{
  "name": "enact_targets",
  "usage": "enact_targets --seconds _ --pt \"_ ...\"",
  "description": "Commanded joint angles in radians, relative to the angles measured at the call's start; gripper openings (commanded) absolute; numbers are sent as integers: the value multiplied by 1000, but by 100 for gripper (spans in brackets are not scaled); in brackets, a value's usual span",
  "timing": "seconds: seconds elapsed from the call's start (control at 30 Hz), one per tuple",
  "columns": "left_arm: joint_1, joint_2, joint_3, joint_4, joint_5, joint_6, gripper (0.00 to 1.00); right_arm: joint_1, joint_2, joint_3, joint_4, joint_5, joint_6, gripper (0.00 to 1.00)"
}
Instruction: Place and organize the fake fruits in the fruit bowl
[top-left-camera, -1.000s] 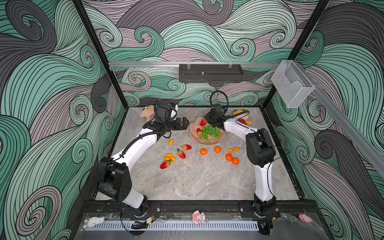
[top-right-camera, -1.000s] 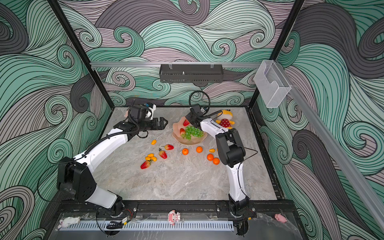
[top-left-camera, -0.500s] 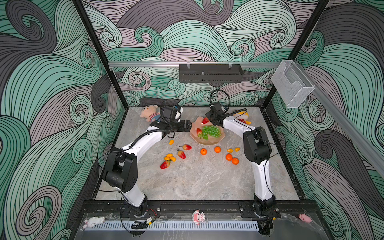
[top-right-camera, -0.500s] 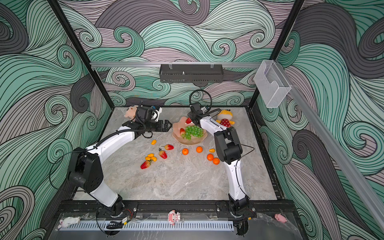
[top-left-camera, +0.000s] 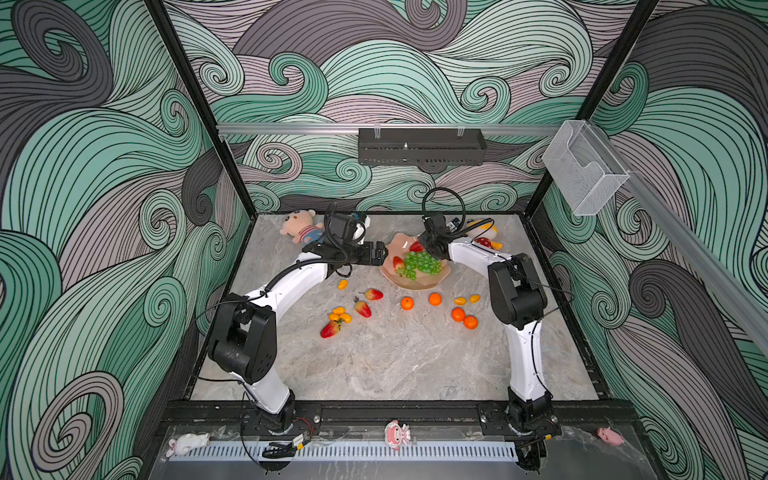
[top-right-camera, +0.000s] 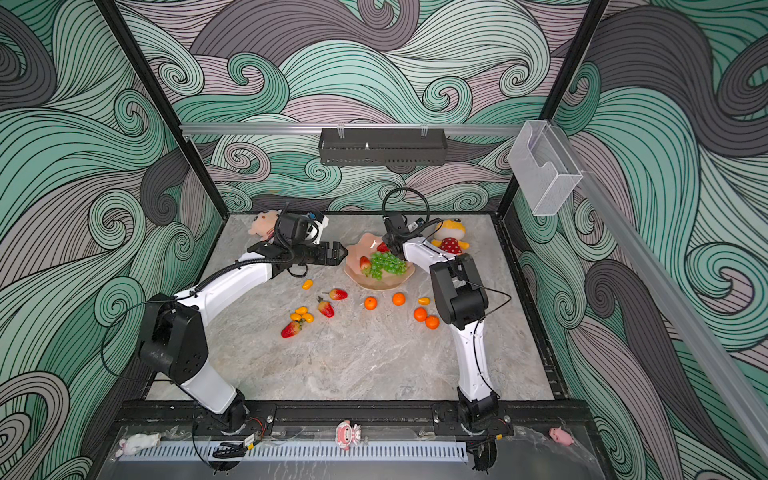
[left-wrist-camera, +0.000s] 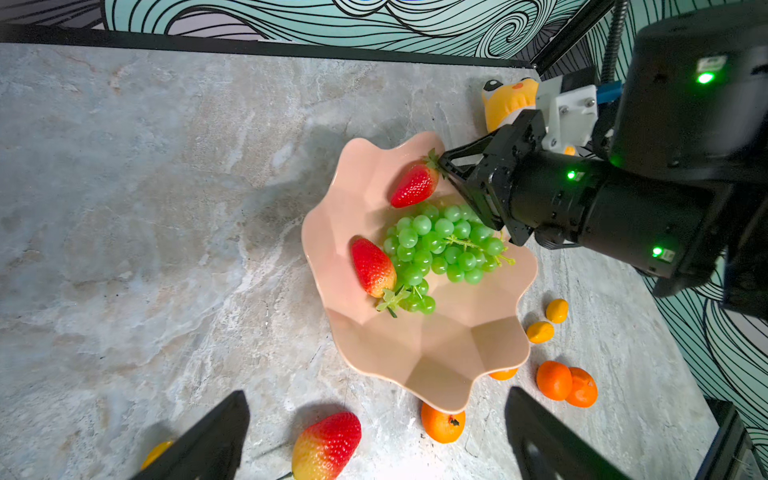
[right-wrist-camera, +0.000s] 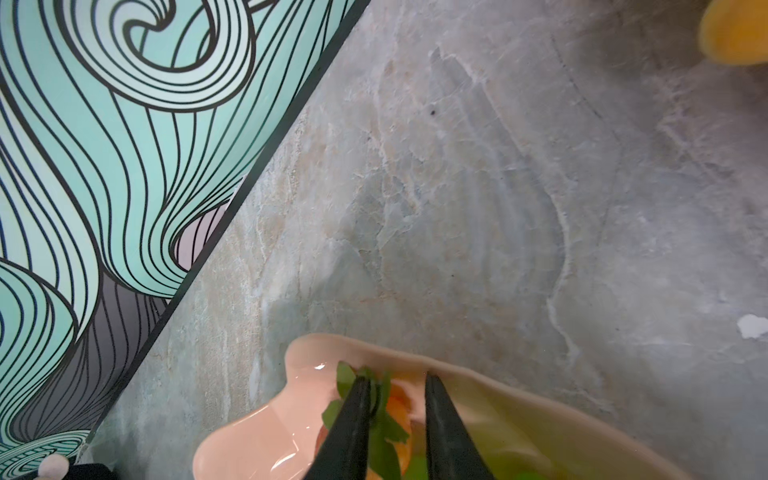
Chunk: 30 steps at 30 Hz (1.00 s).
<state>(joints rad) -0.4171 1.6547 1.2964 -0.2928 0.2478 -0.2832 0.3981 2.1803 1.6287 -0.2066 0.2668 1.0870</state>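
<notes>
Trinkets sit nearest me on the front rail: a white toy animal (top-left-camera: 183, 444), a pink figurine (top-left-camera: 397, 434) and a small pink pig (top-left-camera: 609, 435). Beyond them, loose fake fruits lie scattered on the marble tabletop (top-left-camera: 374, 365). I count three strawberries (top-left-camera: 363, 308), a cluster of kumquats (top-left-camera: 340, 314) beside the nearest of them, four tangerines (top-left-camera: 434, 299), and two more kumquats toward the right arm.

Further back stands the fruit bowl (left-wrist-camera: 436, 357), salmon pink with a scalloped rim. It holds the green grape bunch (left-wrist-camera: 440, 245), a left strawberry (left-wrist-camera: 372, 266) touching the grapes, and a rear strawberry (left-wrist-camera: 415, 185) up by the far rim.

The left gripper (top-right-camera: 343, 251) hovers just beside the bowl's left edge, jaws spread wide and holding nothing. The right gripper (left-wrist-camera: 442, 164) reaches into the bowl from behind. Its jaws stand slightly apart around the rear strawberry's leafy cap, which touches one finger (right-wrist-camera: 353, 424).

Behind the arms, by the back wall, lie a pink-faced plush doll (top-left-camera: 301, 228) and a yellow plush toy (top-right-camera: 451, 237).
</notes>
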Motion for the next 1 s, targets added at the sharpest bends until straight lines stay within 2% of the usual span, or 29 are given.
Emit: enact_targets --seconds 0.0,0.1,0.23,0.4,0.6,0.7,0.83,0.97 --pt "-12 -11 45 -32 6 -28 99 -6 -103 -31 10 55 -65 28" --pt "-18 -41 41 -71 -28 -65 99 -7 -168 -78 43 66 -128 32" --pt "-23 -116 24 -183 -132 -170 98 3 -272 -152 57 53 -265 36" --pt "-23 -313 -128 -209 -183 -259 99 60 -407 -279 52 42 -442 39" --pt "-22 -547 -293 -261 -139 -284 99 196 -529 -400 3 26 -671 40" --pt "-22 -650 -364 -286 -100 -297 99 259 -565 -438 -24 -44 -758 40" --pt "-20 -738 -448 -294 -71 -330 99 303 -575 -460 -67 -169 -802 40" --pt "-13 -762 -490 -315 -78 -363 99 346 -546 -430 -127 -220 -831 39"
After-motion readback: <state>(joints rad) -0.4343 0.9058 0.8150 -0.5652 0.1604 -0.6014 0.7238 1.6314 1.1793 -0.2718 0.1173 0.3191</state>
